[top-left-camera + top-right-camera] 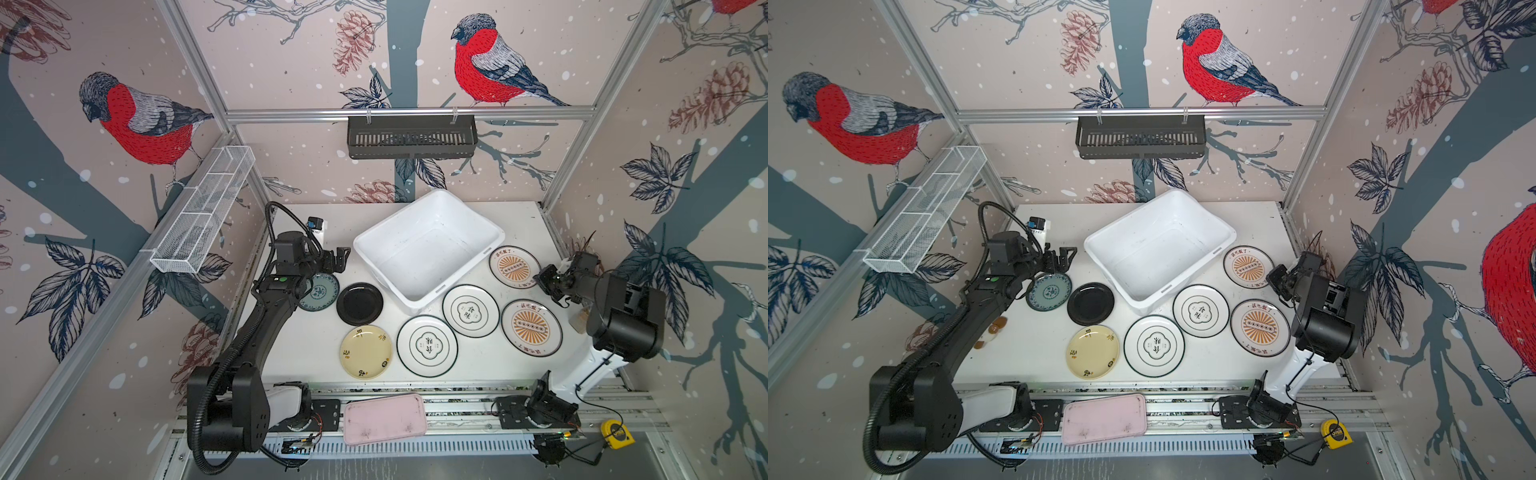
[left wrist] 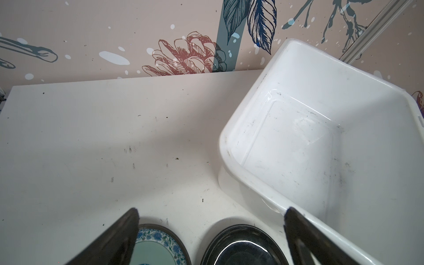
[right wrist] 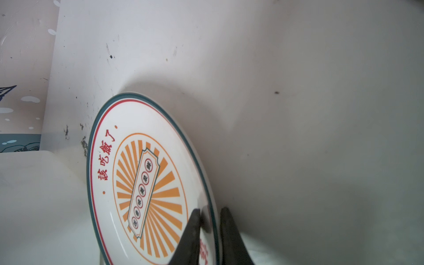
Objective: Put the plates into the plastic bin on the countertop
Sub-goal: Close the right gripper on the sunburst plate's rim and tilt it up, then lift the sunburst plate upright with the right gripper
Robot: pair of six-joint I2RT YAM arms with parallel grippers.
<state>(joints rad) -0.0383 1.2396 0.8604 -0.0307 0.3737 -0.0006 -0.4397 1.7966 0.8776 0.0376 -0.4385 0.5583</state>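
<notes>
Right hand [image 3: 210, 220] clenched on the rim of the far sunburst plate [image 1: 514, 267], which lies on the table [image 1: 316, 345] just beside the plastic bin [image 1: 415, 235]. Left hand [image 2: 211, 210] released, jaws wide, over the teal plate [image 1: 322, 291].

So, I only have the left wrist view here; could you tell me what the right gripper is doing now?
Observer: The right gripper is shut on the rim of the far sunburst plate, beside the plastic bin.
Operator: Thank you. How many plates are there beyond the two I see?
Observer: Five: that one, the near sunburst plate, the far black-rimmed plate, the near black-rimmed plate and the pale yellow plate.
Operator: Is anything in the bin's hidden corner?
Observer: No; both top views show the bin empty.
</notes>
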